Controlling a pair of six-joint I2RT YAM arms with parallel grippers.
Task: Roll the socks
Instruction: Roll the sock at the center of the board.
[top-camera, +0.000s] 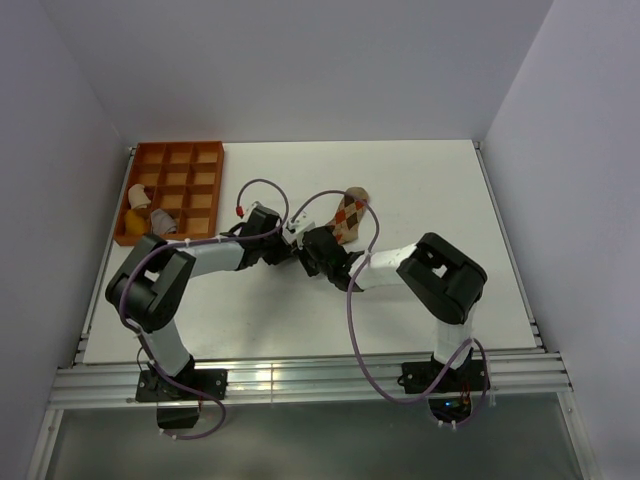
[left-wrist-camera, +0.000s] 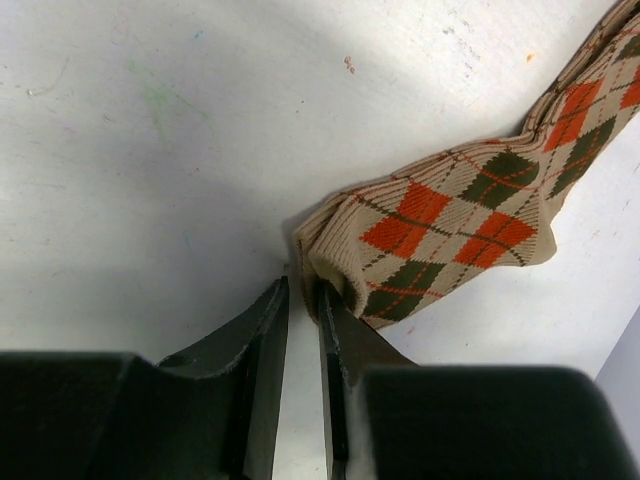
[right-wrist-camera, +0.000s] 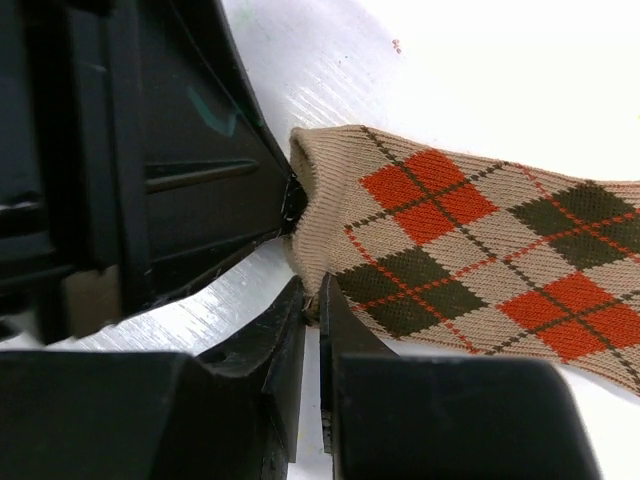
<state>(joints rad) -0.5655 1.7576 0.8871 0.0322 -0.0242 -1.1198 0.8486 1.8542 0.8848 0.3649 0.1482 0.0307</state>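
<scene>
Plainly, the right gripper (right-wrist-camera: 312, 292) has its two black fingers almost together with only a slit between them. It looks to be nipping one corner of the near end of the tan argyle sock (right-wrist-camera: 470, 240), a soft knit patterned in orange-red and dark brown diamonds. Just beside it, the left gripper (left-wrist-camera: 302, 288) stands likewise nearly closed, its tips meeting a little further along the same end edge, so both seem to pinch that one edge side by side. In the left wrist view the edge shows several stacked layers, bunched and slightly puckered. From there the sock runs flat away from the arms, lying near the middle of the white table (top-camera: 430, 180). I judge it light and limp, with no stiffness of its own: it will sag, stretch and fold wherever it is pulled, and the knit should give enough friction not to slip from the fingers. It is not fragile, though a hard tug could drag the whole sock across the smooth top instead of turning it. The best hold is on the thick end edge, through all layers and at two spread points, so the roll starts even. Far to the left, an orange compartmented tray (top-camera: 180, 147) holds a small pale and grey bundle (top-camera: 150, 213), too small to identify.
</scene>
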